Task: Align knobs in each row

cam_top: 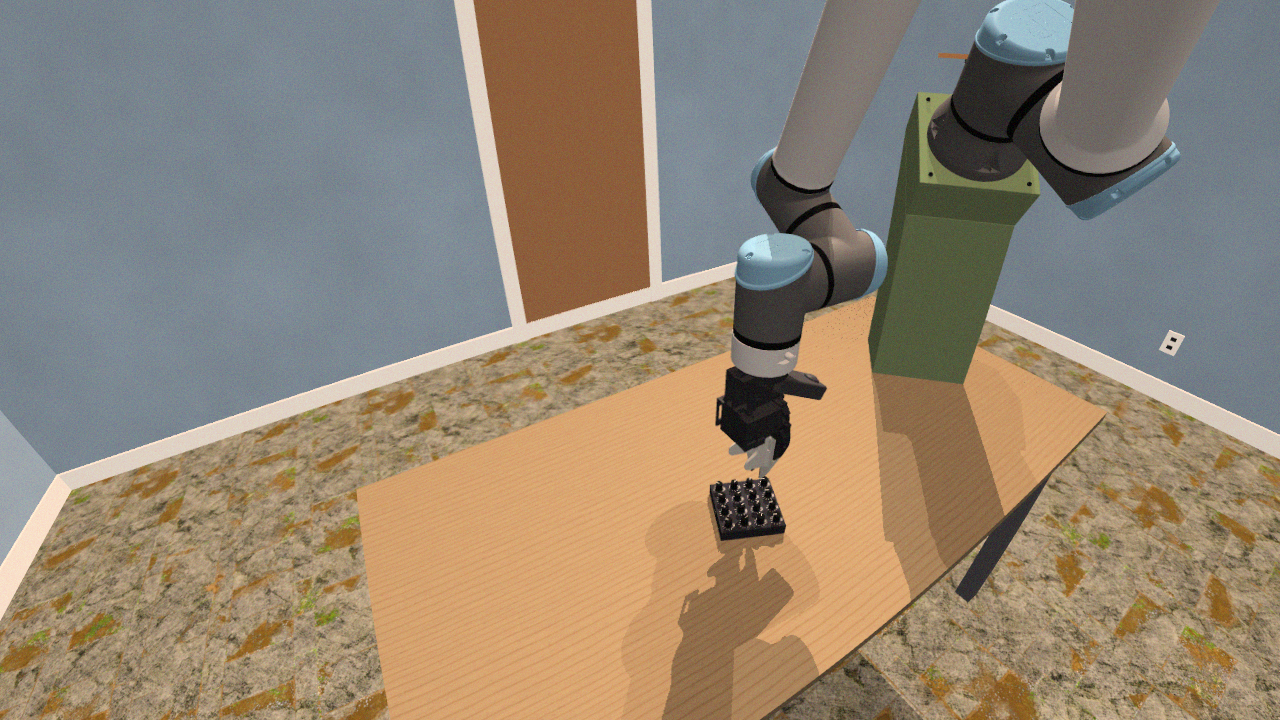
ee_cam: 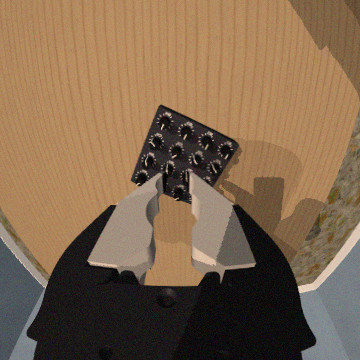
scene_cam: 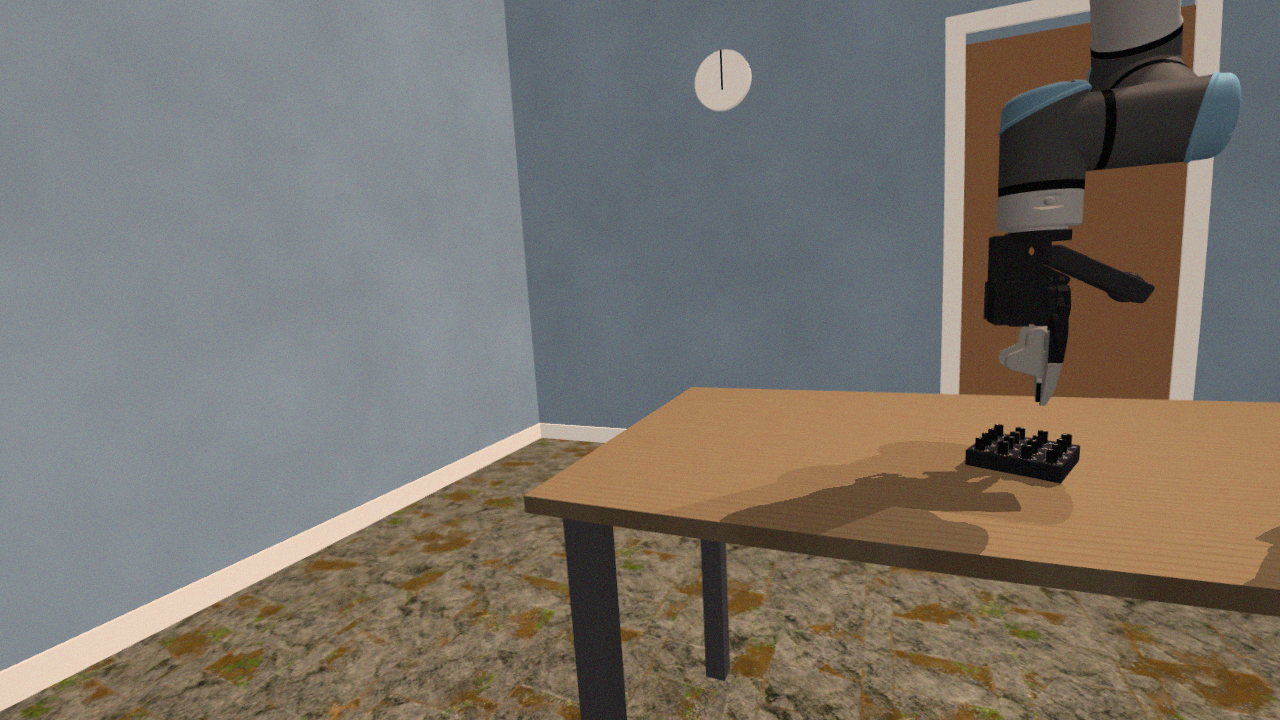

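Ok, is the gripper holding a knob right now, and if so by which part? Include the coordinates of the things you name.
Nothing is held: the gripper [cam_top: 762, 472] [scene_cam: 1041, 402] [ee_cam: 177, 173] hovers above the knob box [cam_top: 747, 531] [scene_cam: 1011, 467] [ee_cam: 172, 136], fingertips slightly apart.

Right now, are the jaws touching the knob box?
No, the exterior view shows a visible gap between the jaws' tips and the knob box below.
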Robot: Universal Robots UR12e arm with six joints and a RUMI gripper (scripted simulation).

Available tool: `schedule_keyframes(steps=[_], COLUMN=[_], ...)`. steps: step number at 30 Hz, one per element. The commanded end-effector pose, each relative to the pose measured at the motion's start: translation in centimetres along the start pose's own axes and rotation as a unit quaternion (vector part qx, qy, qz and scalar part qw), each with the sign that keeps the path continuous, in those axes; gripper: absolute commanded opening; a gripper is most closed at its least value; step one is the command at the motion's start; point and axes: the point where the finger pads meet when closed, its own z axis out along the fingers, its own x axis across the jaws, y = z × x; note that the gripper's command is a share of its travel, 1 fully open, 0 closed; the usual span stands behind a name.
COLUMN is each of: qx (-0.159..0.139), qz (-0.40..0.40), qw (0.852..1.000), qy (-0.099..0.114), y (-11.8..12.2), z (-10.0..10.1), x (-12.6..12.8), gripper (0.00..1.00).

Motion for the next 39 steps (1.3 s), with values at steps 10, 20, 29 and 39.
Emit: schedule_keyframes(steps=[10,20,29,39], qx=[0.002,0.002,0.002,0.002], qz=[-0.131,-0.149,-0.149,-0.149], qw=[0.991,0.989,0.989,0.989], qy=[0.002,0.002,0.002,0.002], y=[0.27,0.31,0.31,0.31], z=[-0.35,-0.4,-0.4,-0.4], x=[-0.14,-0.16,-0.16,-0.16], gripper=[0.11,0.11,0.11,0.11])
